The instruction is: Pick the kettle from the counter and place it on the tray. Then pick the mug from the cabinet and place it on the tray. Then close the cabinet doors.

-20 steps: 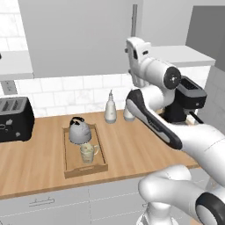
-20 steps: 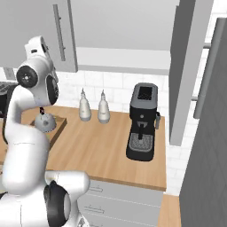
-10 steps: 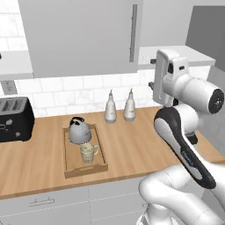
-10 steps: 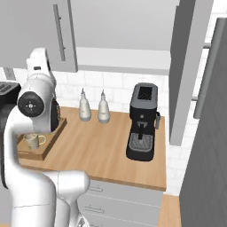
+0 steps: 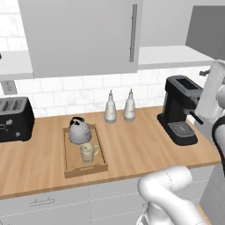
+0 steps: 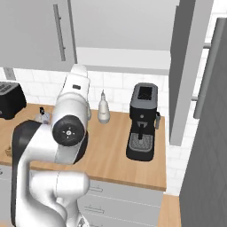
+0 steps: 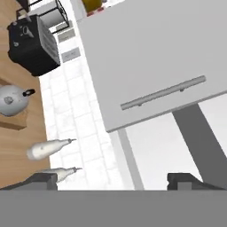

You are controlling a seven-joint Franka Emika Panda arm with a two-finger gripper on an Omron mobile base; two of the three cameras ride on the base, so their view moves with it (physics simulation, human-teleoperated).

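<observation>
- swung right since the earlier frame, arm now faces the cabinet doors.
- gripper wide open, empty.
- risk: fingers glancing off the open right-hand door, leaving it ajar.

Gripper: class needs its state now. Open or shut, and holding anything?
Gripper: open, holding nothing; it faces the cabinet door.

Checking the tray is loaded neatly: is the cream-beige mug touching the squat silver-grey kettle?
Apart. In the left base view the mug sits nearer the front of the wooden tray, with a strip of tray floor between it and the kettle.
</observation>
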